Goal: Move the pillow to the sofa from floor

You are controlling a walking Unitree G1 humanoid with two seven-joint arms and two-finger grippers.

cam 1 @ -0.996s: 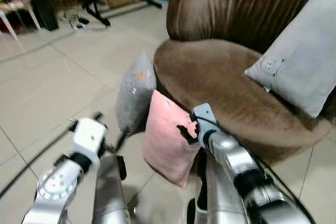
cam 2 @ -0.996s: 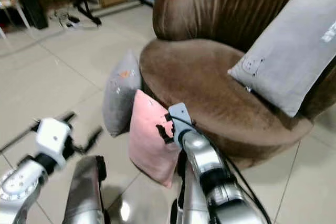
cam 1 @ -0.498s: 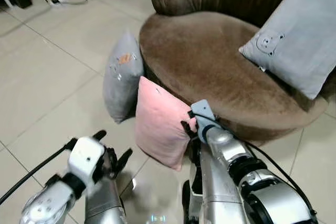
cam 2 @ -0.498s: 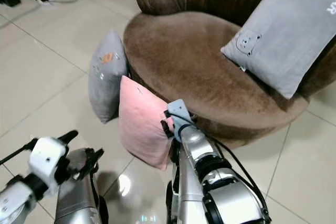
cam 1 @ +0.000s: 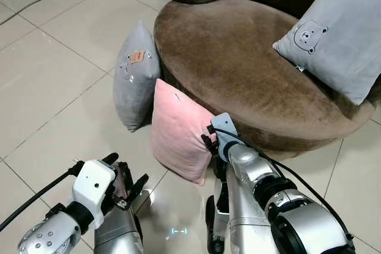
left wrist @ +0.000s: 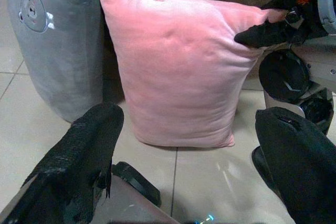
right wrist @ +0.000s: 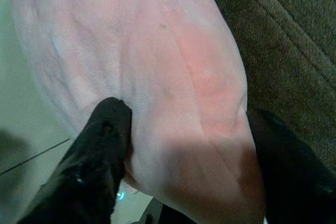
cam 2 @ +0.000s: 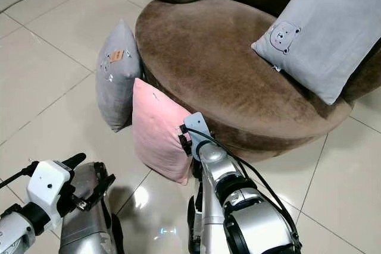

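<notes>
Right claw (right wrist: 184,145) open around pink pillow (cam 1: 178,132) corner, frame centre; left claw (left wrist: 184,161) held apart, lower left.

We see a plain pink pillow (cam 1: 178,129), a grey pillow (cam 1: 136,75) with an orange tag, a light grey cushion (cam 1: 336,40) printed with a bear face, a brown sofa (cam 1: 238,57), and pale beige floor tiles (cam 1: 53,87).

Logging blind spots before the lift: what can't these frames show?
- Pink pillow: far face against the sofa hidden.
- Right gripper: jaws straddle the pillow corner; future squeeze firmness unclear.
- Grey pillow: orange tag too small to read.
- Bear pillow: cut by frame edge.
</notes>
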